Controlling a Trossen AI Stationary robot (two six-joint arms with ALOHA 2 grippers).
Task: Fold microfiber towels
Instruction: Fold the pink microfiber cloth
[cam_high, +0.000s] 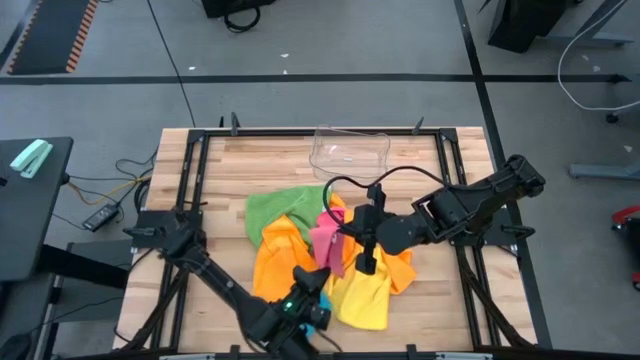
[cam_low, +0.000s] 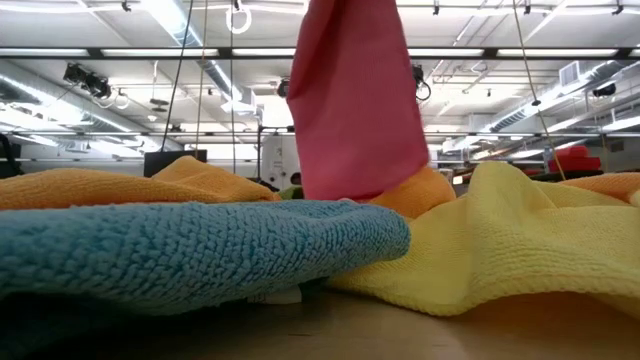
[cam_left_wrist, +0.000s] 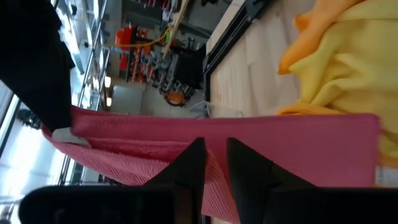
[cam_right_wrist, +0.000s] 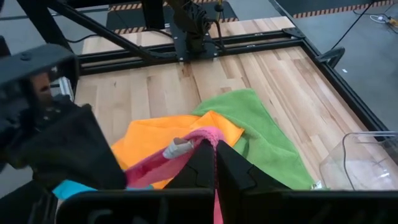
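Hanging between both arms, the pink towel (cam_high: 328, 243) is pinched by the right pincer (cam_high: 366, 262); green towel (cam_high: 275, 208), orange towel (cam_high: 278, 262), yellow towel (cam_high: 365, 297) and blue towel (cam_low: 150, 250) lie heaped unfolded on the tabletop (cam_high: 420, 170).

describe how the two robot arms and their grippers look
Both arms are dark, near-black jointed links. The left arm shows a small green light near its wrist; a black cable loops over the right arm. The right gripper has two black wedge-shaped fingers.
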